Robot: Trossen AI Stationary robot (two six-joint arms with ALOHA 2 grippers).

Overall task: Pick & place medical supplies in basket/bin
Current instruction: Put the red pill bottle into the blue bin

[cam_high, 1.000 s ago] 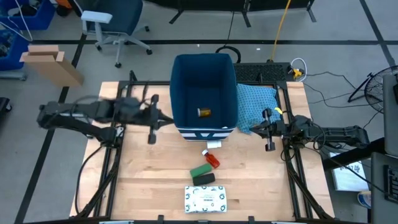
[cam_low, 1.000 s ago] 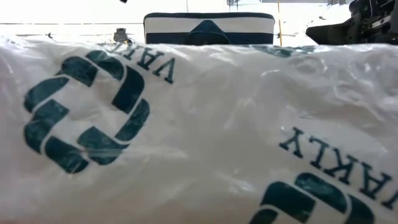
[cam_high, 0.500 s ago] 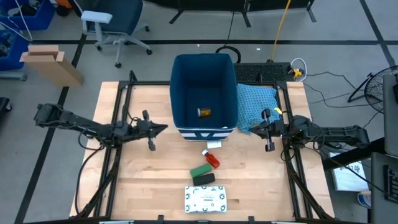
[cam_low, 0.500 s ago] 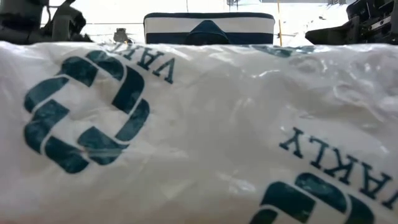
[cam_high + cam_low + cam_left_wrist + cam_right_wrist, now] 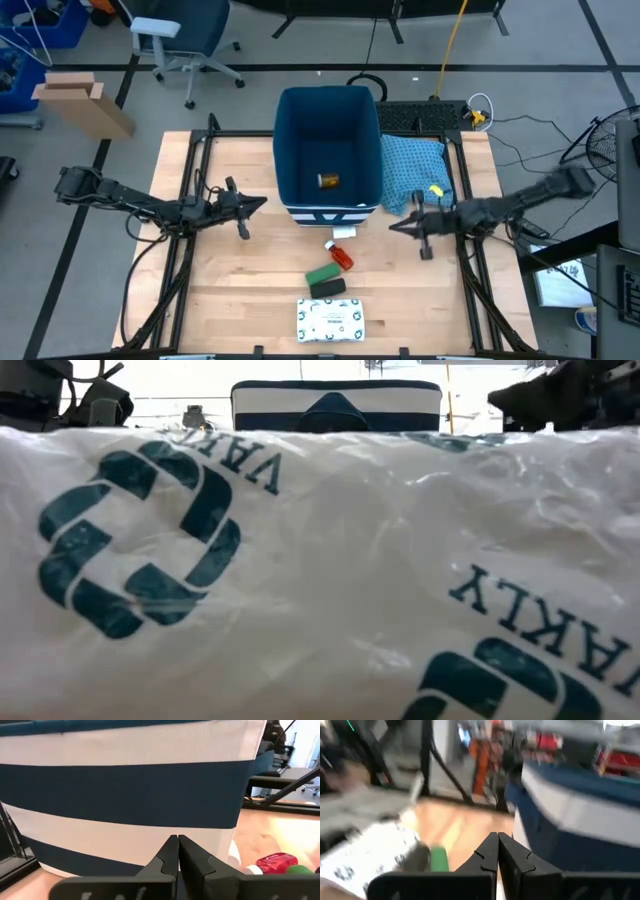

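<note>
High view: the dark blue bin (image 5: pixel 328 148) stands at the far middle of the worktop (image 5: pixel 230 290), with the small orange bottle (image 5: pixel 328 181) lying on its floor. The left gripper (image 5: pixel 258 204) sits to the left of the bin's striped front, fingers clenched and empty, tips aimed at the bin wall and just short of it. The right gripper (image 5: pixel 394 227) is on the bin's other side, also clenched and empty, tips pointing toward the bin's front right corner. Between the two sets of fingers and nearer the front edge lie the small red item (image 5: pixel 342 257), then the small dark green box (image 5: pixel 322 274) with a dark block (image 5: pixel 328 288) touching it, then the white packet (image 5: pixel 331 319), farthest from both. A light blue cloth (image 5: pixel 412 160) lies beside the bin, behind the right fingers.

Low view: the white packet (image 5: pixel 300 570) fills nearly everything; the bin's striped front (image 5: pixel 336 405) shows above it. Finger state cannot be told here.

Left wrist view: fingers (image 5: pixel 167 857) pressed together, the striped bin wall (image 5: pixel 125 795) directly ahead, the red item (image 5: pixel 276 862) off to one side.

Right wrist view: fingers (image 5: pixel 489 854) pressed together; bin (image 5: pixel 580 815) ahead to one side, green box (image 5: pixel 439 858) and white packet (image 5: pixel 365 850) to the other. Blurred.
</note>
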